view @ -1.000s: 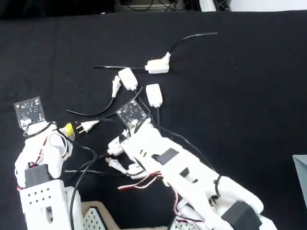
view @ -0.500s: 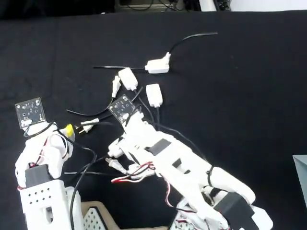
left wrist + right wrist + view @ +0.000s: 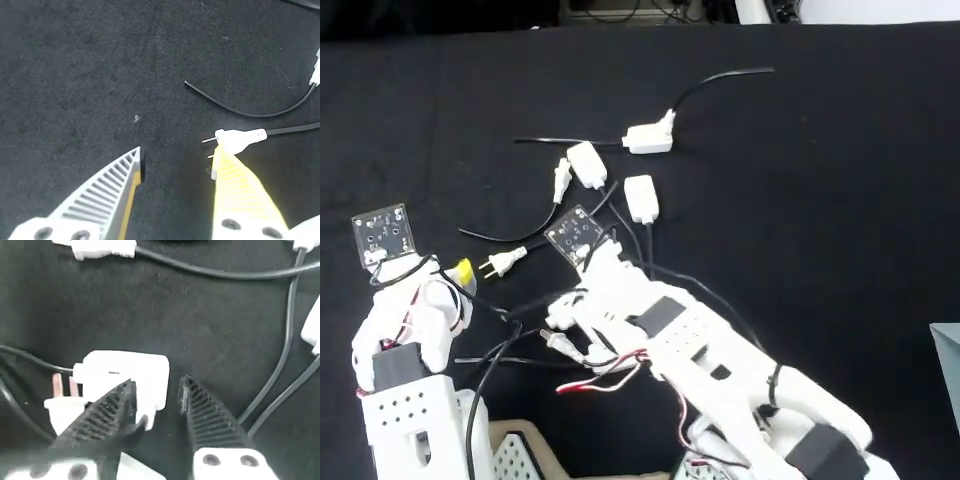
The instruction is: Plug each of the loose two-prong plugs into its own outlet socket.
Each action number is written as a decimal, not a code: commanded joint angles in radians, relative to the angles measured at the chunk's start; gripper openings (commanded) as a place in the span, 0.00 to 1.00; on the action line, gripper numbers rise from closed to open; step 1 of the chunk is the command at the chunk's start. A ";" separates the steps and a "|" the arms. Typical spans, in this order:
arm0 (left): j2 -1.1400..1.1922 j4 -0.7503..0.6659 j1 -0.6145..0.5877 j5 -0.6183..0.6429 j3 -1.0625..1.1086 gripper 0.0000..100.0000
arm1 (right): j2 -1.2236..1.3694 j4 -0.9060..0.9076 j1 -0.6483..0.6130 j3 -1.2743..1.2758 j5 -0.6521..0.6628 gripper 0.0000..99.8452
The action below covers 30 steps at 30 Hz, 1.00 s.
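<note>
Two grippers stood open, the left gripper (image 3: 175, 162) just beside the small plug (image 3: 239, 138) left of centre in the high view (seemingly light, rigid, probably slippery; best pinched across its body, not its prongs), the right gripper (image 3: 157, 390) over a white socket (image 3: 145, 367).

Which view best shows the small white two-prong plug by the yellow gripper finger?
The left wrist view: the small white two-prong plug lies close, both prongs and its black cable distinct, just past the left gripper's yellow fingertip. The high view shows it tiny, its prongs barely separable. In the right wrist view I cannot identify it with confidence.
</note>
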 commanded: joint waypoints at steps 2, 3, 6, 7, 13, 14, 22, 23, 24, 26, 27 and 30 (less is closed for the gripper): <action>-0.002 -0.025 -0.004 0.008 -0.007 0.24 | -0.054 0.005 -0.011 -0.035 -0.017 0.14; -0.002 -0.025 -0.004 0.008 -0.007 0.24 | -0.056 0.003 -0.011 -0.036 -0.017 0.14; -0.002 -0.025 -0.004 0.008 -0.007 0.24 | -0.050 0.002 -0.011 -0.038 -0.017 0.12; -0.002 -0.025 -0.004 0.008 -0.007 0.24 | -0.050 -0.009 -0.011 -0.035 -0.018 0.09; -0.002 -0.025 -0.005 0.008 -0.007 0.24 | -0.048 -0.104 -0.011 -0.005 -0.018 0.04; -0.002 -0.025 -0.005 0.008 -0.007 0.24 | -0.048 -0.098 -0.009 -0.005 -0.018 0.05; -0.002 -0.023 -0.004 0.008 -0.007 0.24 | -0.048 -0.089 -0.008 -0.010 -0.018 0.10; -0.002 -0.023 -0.004 0.008 -0.007 0.24 | -0.048 -0.089 -0.008 -0.012 -0.018 0.10; -0.002 -0.023 -0.004 0.008 -0.007 0.24 | -0.048 -0.089 -0.008 -0.013 -0.018 0.10; -0.002 -0.023 -0.004 0.008 -0.007 0.24 | -0.048 -0.091 -0.008 -0.015 -0.018 0.10; -0.002 -0.023 -0.004 0.008 -0.007 0.24 | -0.048 -0.097 -0.009 -0.015 -0.020 0.10; -0.002 -0.023 -0.005 0.008 -0.007 0.24 | -0.047 -0.140 -0.011 -0.005 -0.020 0.10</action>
